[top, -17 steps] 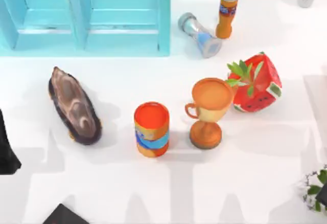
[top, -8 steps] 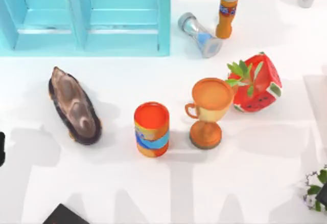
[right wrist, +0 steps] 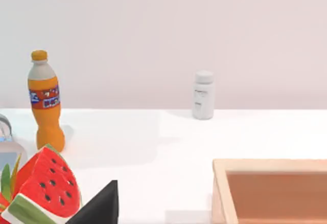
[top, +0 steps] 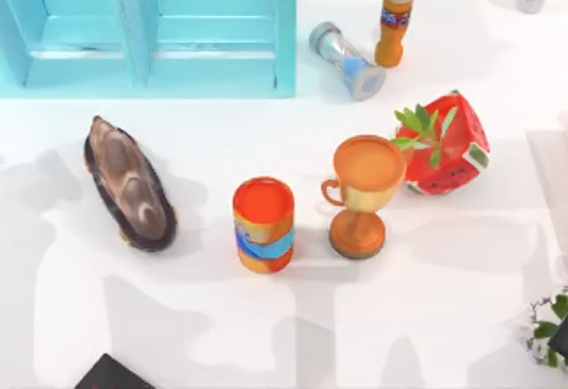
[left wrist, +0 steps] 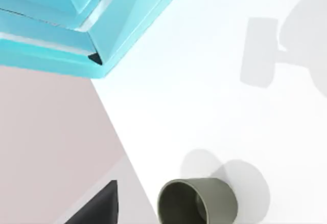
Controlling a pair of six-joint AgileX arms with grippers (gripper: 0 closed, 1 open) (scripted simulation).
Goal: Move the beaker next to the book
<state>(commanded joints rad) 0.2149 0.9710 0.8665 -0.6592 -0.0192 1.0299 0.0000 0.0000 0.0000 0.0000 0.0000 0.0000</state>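
Observation:
The beaker (top: 345,59), an olive-grey cup, is at the left of the table, out of the top view. A sliver of the clear and blue thing by the orange bottle shows in the right wrist view. One black corner of the book (top: 111,374) pokes in at the table's front left edge. A black wedge of my left gripper (left wrist: 98,207) shows in the left wrist view, just beside the beaker. A like wedge of my right gripper (right wrist: 98,206) sits near the watermelon slice (right wrist: 43,188).
A cyan cabinet (top: 151,25) fills the back left. A brown shell (top: 129,185), an orange cup (top: 264,225), an orange goblet (top: 362,194) and the watermelon slice (top: 444,145) cross the middle. A wooden tray (right wrist: 271,191), a white bottle (right wrist: 203,95) and the olive-grey beaker (left wrist: 196,202) stand farther off.
The dark part of my left arm at the top view's left edge has drawn back out of sight, and the shadows on the table have shifted. The objects have not moved.

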